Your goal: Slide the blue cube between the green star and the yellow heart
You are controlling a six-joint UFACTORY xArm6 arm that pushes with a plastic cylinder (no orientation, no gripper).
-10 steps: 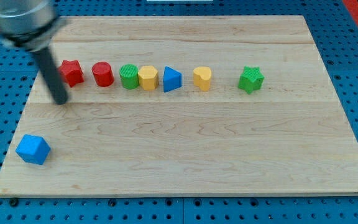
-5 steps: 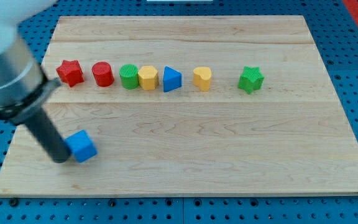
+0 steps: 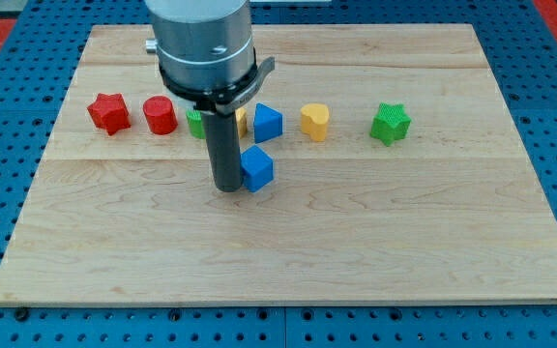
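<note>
Blue cube (image 3: 257, 168) turned cornerwise, touching my tip (image 3: 228, 187) on its left; rod tool, no jaws.

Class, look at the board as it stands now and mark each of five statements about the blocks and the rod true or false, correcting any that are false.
1. My tip is at the blue cube's left side in the view. True.
2. The blue cube already sits between the green star and the yellow heart. False: it lies below the row, under the blue triangular block.
3. The red star is the leftmost block in the view. True.
4. The green star touches the yellow heart. False: bare board separates them.
5. The red cylinder lies right of the yellow heart. False: it lies left, beside the red star.
</note>
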